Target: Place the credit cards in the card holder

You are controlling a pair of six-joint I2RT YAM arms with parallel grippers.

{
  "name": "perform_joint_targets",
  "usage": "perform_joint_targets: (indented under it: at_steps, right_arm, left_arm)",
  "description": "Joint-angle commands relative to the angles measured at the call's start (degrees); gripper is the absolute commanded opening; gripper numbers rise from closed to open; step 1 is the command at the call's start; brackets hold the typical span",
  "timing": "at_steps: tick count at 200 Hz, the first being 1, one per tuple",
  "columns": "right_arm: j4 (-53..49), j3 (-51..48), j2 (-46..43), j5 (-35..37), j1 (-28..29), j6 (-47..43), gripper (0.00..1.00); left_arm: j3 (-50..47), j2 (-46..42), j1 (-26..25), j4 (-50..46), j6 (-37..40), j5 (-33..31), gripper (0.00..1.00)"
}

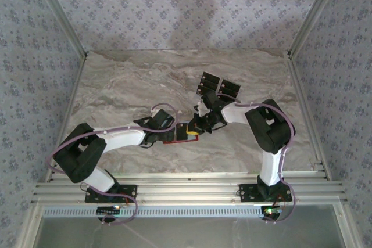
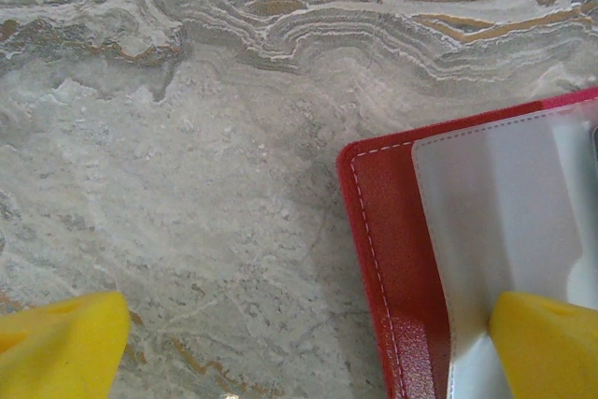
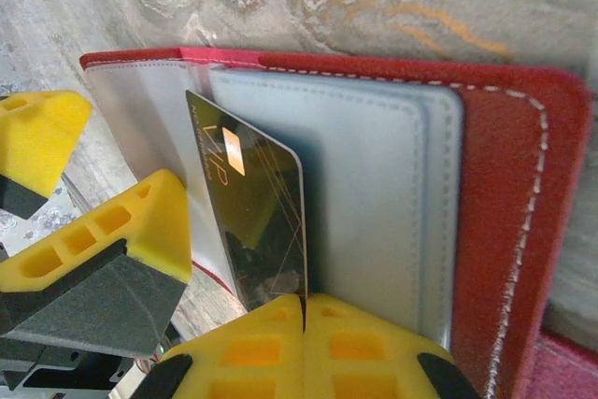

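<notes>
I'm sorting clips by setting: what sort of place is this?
Likely a robot test enclosure, not a home: patterned backdrop walls, aluminium frame rails, and a marble-look tabletop.

Marble table (image 1: 128, 79): red card holder (image 2: 392, 259), credit cards (image 1: 210, 81)

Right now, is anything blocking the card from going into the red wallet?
Nothing visible does. The right fingers pinch the card at the card holder pocket; a left finger sits over the clear flap.

Lower edge of credit card (image 3: 254, 217) hidden inside right gripper (image 3: 304, 313); card holder (image 2: 385, 249) cut off at frame edge; far credit cards (image 1: 228, 88) too small to count.
</notes>
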Motion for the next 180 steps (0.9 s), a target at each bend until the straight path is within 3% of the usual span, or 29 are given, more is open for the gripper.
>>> perform_joint_targets:
  at_steps: [1,180]
  right_arm:
    - [-3.48,1.47,1.97,-1.94,-0.23,-1.27,0.0]
    - [-8.13,5.2,3.07,-3.36,-1.38,-2.94,0.0]
  left_arm:
    - [-1.47,0.34,0.04,-3.79,0.65,-1.23,1.0]
    - [-2.02,0.69,0.04,-2.98,0.3,-1.11,0.99]
